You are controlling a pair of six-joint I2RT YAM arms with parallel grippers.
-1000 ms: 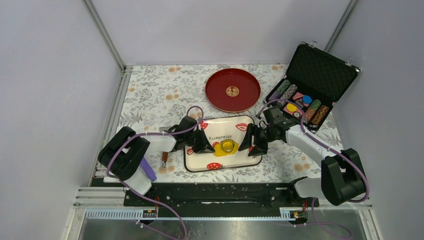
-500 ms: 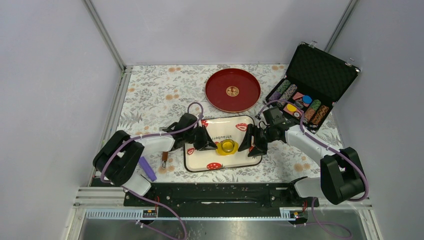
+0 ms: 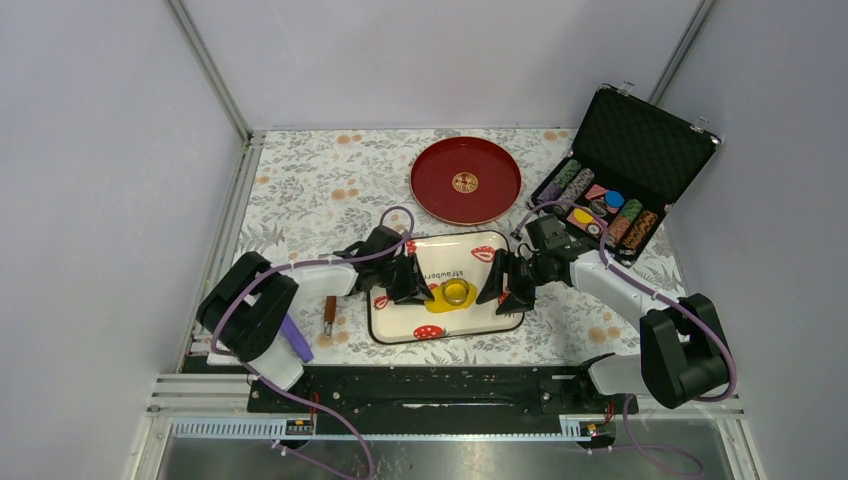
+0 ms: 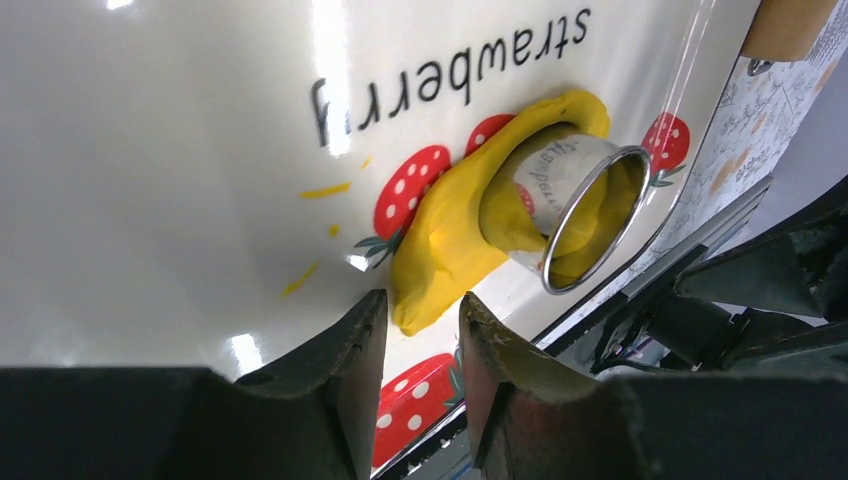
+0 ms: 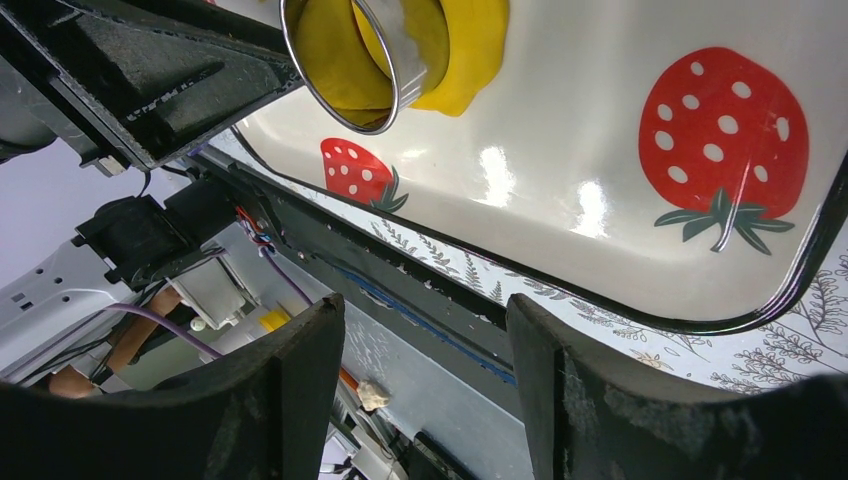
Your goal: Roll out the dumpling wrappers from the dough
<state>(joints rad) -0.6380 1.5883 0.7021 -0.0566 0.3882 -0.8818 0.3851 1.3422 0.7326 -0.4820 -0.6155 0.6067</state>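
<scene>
**Dough flattened on the tray, cutter standing in it**

The dough (image 4: pixel 440 240) lay as a ragged yellow patch on the strawberry tray (image 4: pixel 150 150), around its middle. The metal ring cutter (image 4: pixel 560 170) stood in the patch, yellow showing inside its rim. The left gripper (image 4: pixel 420 340) sat low at the patch's left end, its jaws only narrowly apart; whether the tips touched the dough was hard to tell. The right gripper (image 5: pixel 425 380) hovered at the tray's right side, jaws wide, holding nothing.

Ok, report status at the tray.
Left end effector slightly open, empty, at edge of dough. Right end effector open, empty. Dough flattened on tray, metal ring cutter standing in it. Nothing blocking.
</scene>
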